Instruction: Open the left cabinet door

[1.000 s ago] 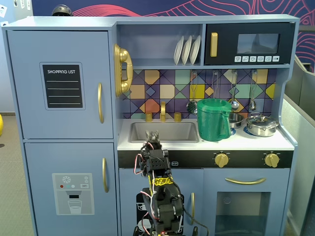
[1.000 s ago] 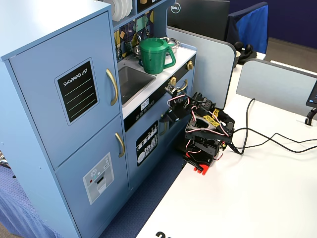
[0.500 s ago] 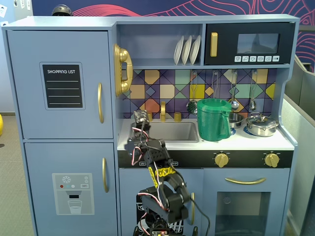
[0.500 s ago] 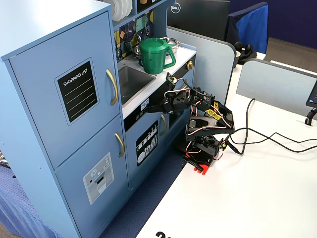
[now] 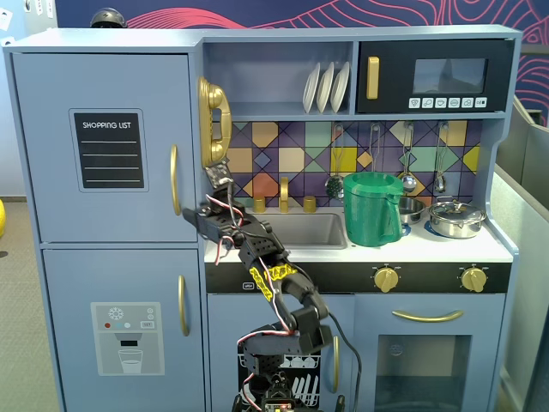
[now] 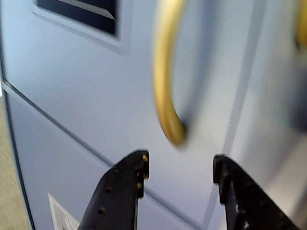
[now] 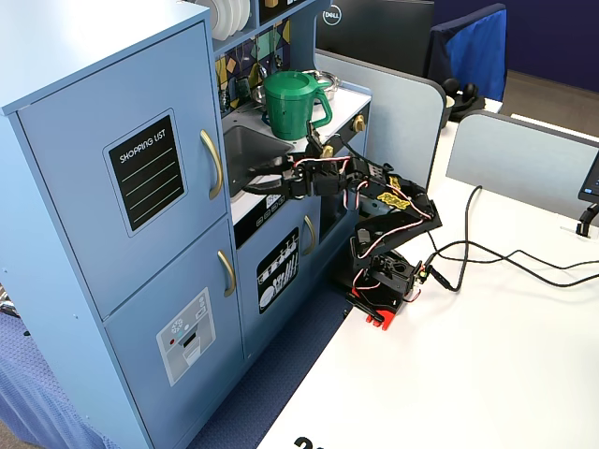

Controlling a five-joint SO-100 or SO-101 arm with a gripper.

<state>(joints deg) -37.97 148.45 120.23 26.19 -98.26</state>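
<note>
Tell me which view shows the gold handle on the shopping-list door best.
A fixed view shows the handle best: whole, sharp, side-on, with the gripper near it. The other fixed view shows it front-on and thin. The wrist view shows only its blurred lower part.

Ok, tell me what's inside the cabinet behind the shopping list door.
Can't be seen: the left cabinet door is shut flush, covering the interior. Only its chalkboard panel and gold handle show, with the open tool near the handle.

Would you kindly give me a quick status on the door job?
Gripper open, just short of gold handle. Left cabinet door shut. Nothing in the way.
</note>
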